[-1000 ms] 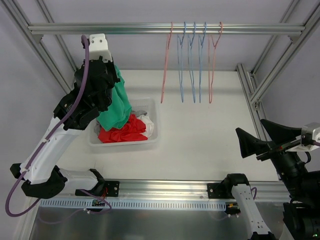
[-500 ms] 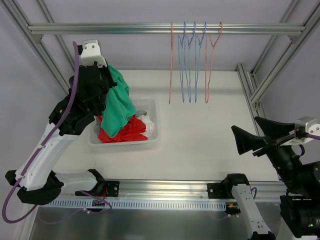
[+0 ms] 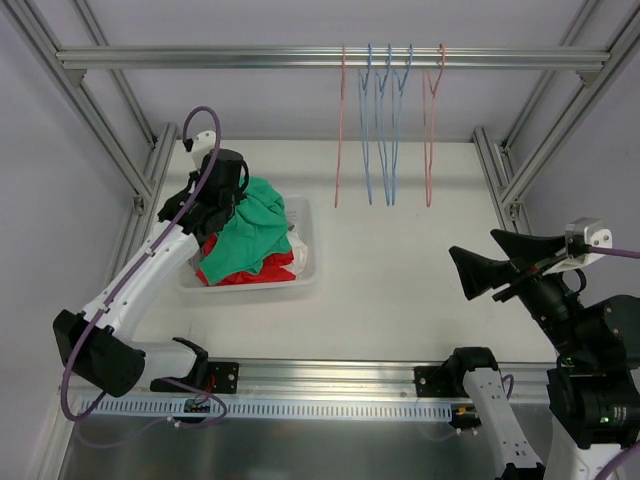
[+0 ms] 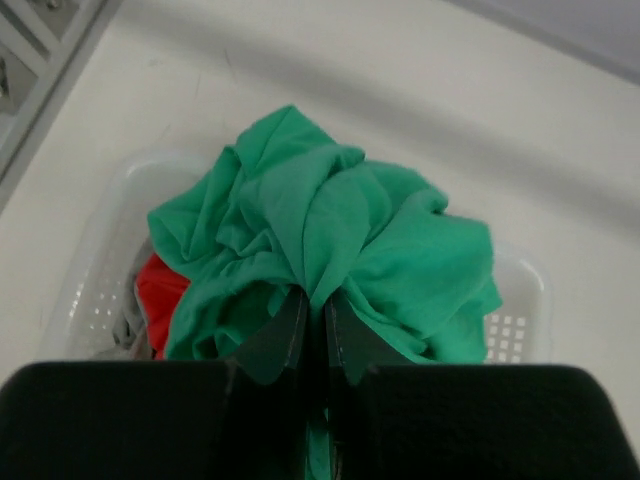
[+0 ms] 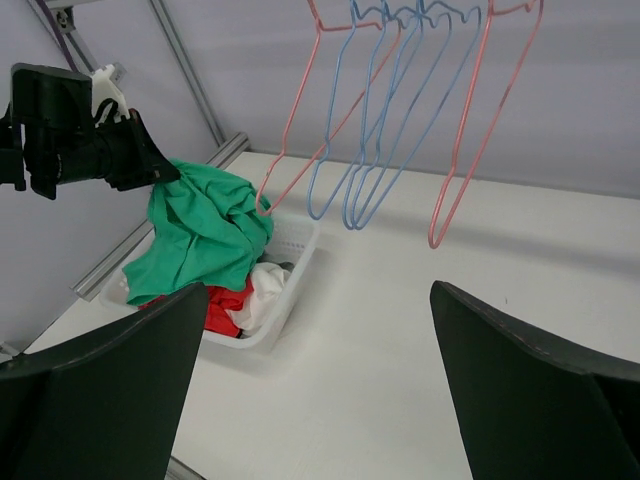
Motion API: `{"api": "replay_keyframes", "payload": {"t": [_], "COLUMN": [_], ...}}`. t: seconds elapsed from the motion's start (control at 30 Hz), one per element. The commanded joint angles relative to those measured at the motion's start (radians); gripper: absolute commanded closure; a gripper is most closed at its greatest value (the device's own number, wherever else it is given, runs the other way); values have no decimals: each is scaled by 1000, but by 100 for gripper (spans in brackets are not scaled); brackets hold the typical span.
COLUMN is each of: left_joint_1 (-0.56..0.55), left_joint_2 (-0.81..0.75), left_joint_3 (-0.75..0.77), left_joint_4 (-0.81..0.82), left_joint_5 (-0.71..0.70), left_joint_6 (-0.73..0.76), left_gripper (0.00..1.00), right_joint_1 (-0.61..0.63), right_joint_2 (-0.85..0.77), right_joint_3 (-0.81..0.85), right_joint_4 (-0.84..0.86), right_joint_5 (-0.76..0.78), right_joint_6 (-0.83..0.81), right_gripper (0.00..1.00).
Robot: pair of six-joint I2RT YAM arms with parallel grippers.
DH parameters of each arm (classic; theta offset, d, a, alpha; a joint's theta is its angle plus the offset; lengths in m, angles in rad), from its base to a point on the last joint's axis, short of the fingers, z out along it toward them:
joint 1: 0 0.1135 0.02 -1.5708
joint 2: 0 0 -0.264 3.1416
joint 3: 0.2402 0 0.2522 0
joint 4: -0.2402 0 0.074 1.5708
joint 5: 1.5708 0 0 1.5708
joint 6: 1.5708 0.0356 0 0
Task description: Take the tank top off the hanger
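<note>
Tank top, green, is bunched at the left gripper, whose tips are clamped tight on a fold of it. The cloth spills just ahead of and below the tips into the white basket, over a red garment. The left arm reaches forward, wrist tipped down. The right gripper hangs well apart, spread wide, holding nothing. The cloth's underside is hidden; it probably rests on the pile

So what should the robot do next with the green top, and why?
Probably open the left gripper and let go. Its jaws are pinched shut on the green top, and the top lies bunched over the basket, on the red clothes, so dropping it there looks like the sensible next move.
</note>
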Motion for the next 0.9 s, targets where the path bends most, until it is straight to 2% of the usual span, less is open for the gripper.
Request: {"api": "replay_keyframes", "payload": {"t": [0.0,0.13,0.27,0.3,0.43,0.63,0.73,0.83,0.87], "left_joint_1": [11,13,11,11,14,13,20,33,37], "left_joint_2": [33,54,-1,-10,23,204,284,365,372], "left_joint_3": [-81,-224,-417,-475,-519,-425,-363,-280,-261], "left_joint_4": [25,24,27,27,28,30,31,41,38], "left_joint_5": [74,93,67,56,33,85,123,215,228], "left_joint_6": [-149,-273,-504,-531,-575,-474,-343,-119,-100], "left_gripper": [100,100,100,100,100,100,100,100,100], "right_joint_1": [1,1,2,1,1,1,1,1,1], "right_joint_2": [16,5,7,7,8,7,7,7,5], "right_joint_3": [-36,-73,-98,-102,-115,-134,-135,-136,-138], "right_joint_4": [74,91,102,103,111,135,135,135,135], "right_joint_5": [-40,-49,-58,-60,-65,-81,-89,-98,-100], "right_joint_6": [29,29,29,29,55,75,75,76,76], "right_gripper": [1,1,0,1,1,0,1,0,0]}}
